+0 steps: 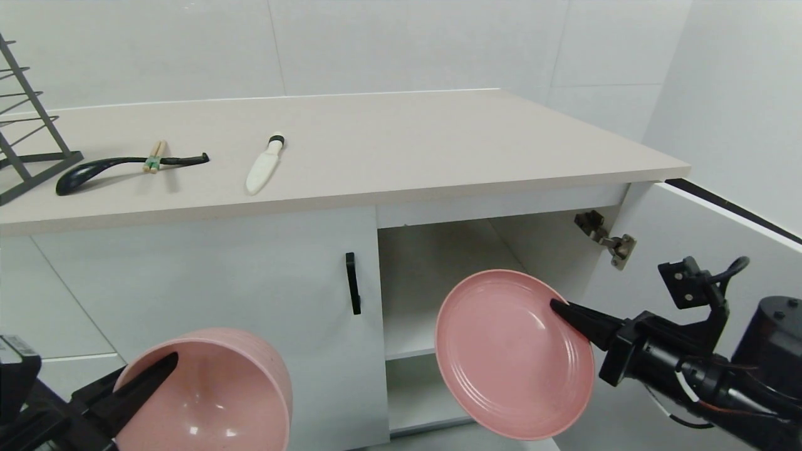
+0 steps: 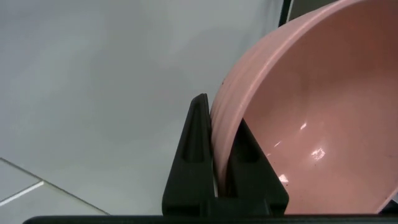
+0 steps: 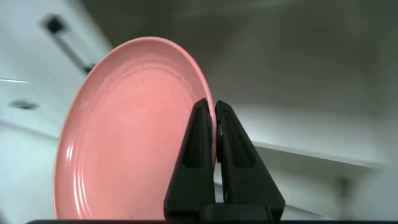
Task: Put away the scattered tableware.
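Note:
My right gripper (image 1: 557,308) is shut on the rim of a pink plate (image 1: 510,354), held tilted in front of the open cabinet (image 1: 438,282); the right wrist view has the plate (image 3: 130,130) pinched between the fingers (image 3: 200,134). At the lower left my left gripper (image 1: 164,363) is shut on the rim of a pink bowl (image 1: 216,394), held before the closed door. The bowl's wall (image 2: 298,118) sits between the left fingers (image 2: 198,143). On the counter lie a black ladle (image 1: 119,166), chopsticks (image 1: 154,156) and a white knife (image 1: 265,164).
The cabinet's right door (image 1: 708,250) hangs open beside my right arm, its hinge (image 1: 604,238) showing. The left door (image 1: 207,300) is closed, with a black handle (image 1: 353,283). A shelf (image 1: 410,338) divides the cabinet inside. A dark wire rack (image 1: 25,125) stands at the counter's far left.

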You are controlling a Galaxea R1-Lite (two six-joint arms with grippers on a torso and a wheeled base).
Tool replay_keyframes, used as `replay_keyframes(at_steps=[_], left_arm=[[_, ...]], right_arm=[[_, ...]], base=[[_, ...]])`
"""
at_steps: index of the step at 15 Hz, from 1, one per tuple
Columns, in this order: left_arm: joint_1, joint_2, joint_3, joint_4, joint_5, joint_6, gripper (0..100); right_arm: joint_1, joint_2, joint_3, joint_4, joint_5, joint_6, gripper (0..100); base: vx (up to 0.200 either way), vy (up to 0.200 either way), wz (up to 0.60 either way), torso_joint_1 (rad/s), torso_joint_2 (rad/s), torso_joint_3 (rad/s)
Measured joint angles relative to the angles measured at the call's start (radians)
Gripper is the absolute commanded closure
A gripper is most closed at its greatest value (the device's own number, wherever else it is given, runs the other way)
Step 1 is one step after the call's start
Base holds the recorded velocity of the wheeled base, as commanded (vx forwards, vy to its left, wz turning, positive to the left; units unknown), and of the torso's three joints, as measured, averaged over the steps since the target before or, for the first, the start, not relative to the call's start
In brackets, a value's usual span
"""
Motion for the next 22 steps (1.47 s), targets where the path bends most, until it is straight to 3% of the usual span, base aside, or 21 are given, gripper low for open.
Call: replay_keyframes(at_steps=[3,8,22], left_arm=[[-0.004,-0.003,0.001,0.003,-0.014,-0.001,100],[-0.002,-0.060,0.002,0.062,-0.166,-0.005,100],[0.024,-0.100,0.001,0.058,-0.172,0.003,100]], right_arm=[[0.030,0.055,-0.037,0.001,-0.002,0.066,100],[0.062,0.147,-0.019,-0.001,-0.030,0.071,100],[0.050,0.489,-0.285,0.000,-0.039,0.059,100]], base=[[0.133,0.000,0.00,-0.005,0.00,0.002],[0.000,0.000,0.00,0.000,0.00,0.000],[0.000,0.000,0.00,0.000,0.00,0.000]])
